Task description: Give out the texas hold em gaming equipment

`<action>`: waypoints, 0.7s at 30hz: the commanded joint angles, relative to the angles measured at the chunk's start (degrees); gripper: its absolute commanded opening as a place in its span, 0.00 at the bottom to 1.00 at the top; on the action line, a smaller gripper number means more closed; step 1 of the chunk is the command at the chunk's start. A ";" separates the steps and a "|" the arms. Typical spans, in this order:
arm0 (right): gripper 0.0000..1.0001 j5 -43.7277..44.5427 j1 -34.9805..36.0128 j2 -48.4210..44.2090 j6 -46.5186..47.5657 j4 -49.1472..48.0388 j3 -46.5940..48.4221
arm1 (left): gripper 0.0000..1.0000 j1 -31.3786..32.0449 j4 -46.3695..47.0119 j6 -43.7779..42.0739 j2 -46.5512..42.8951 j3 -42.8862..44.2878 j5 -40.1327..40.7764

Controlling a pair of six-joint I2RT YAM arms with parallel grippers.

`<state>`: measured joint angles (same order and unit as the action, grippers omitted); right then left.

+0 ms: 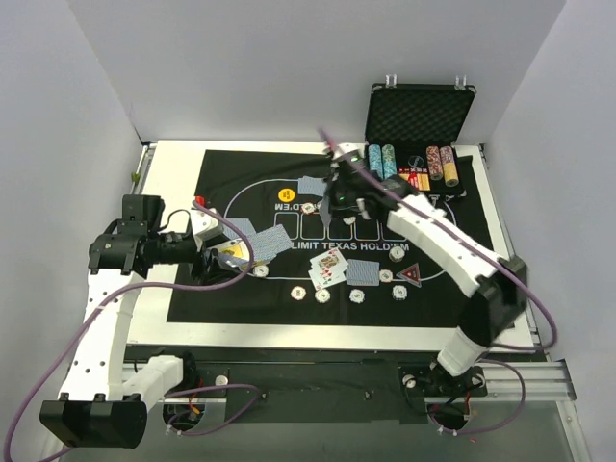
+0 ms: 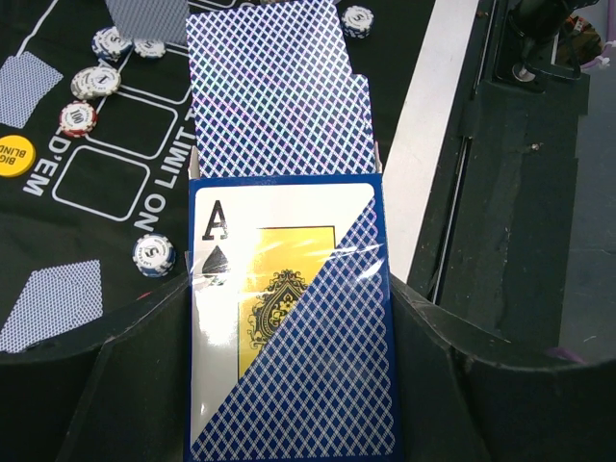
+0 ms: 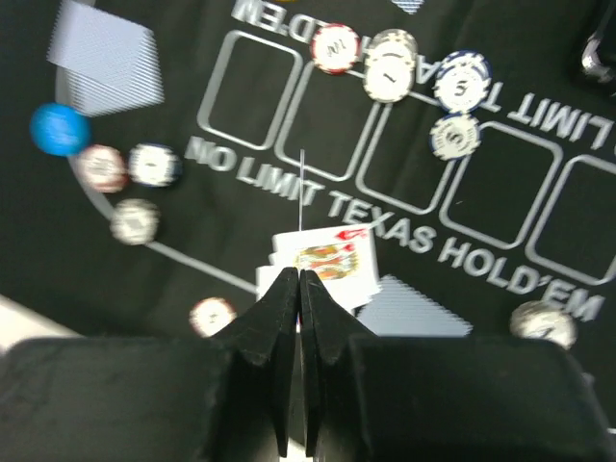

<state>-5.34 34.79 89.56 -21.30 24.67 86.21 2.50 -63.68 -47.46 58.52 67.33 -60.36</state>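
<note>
My left gripper (image 2: 289,298) (image 1: 208,258) is shut on a blue card box (image 2: 289,327) (image 1: 232,254) showing an ace of spades, with grey-blue-backed playing cards (image 2: 269,87) sticking out of its far end. Over the middle of the mat, my right gripper (image 3: 300,274) (image 1: 338,202) is shut on a single card (image 3: 301,188), seen edge-on as a thin line. Below it lie face-up cards (image 3: 332,258) (image 1: 327,269) and a face-down card (image 3: 414,308) (image 1: 363,274). Poker chips (image 3: 390,65) (image 1: 322,295) dot the mat. A yellow disc (image 1: 285,195) (image 2: 14,154) and a blue disc (image 3: 60,129) rest on it too.
The black printed mat (image 1: 188,289) covers most of the white table (image 1: 173,154). The open black case (image 1: 419,114) stands at the back right with chip stacks (image 1: 389,162) inside it. More face-down cards (image 1: 313,185) (image 1: 272,241) lie on the mat's left half.
</note>
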 commanded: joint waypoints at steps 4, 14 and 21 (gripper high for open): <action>0.00 27.05 9.59 17.02 20.24 4.43 9.92 | 0.06 -0.74 -2.85 -2.19 -1.22 3.42 -3.10; 0.00 36.28 13.90 33.30 23.94 3.64 20.83 | 0.06 -0.83 -6.72 -4.66 -0.78 5.00 -3.19; 0.00 31.28 14.17 38.14 21.31 3.19 24.17 | 0.06 -0.92 -7.95 -5.10 -0.78 5.71 -3.89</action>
<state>26.37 48.45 126.17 1.13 27.16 107.04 2.07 -70.78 -51.09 58.19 70.04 -60.36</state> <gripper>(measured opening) 0.001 0.749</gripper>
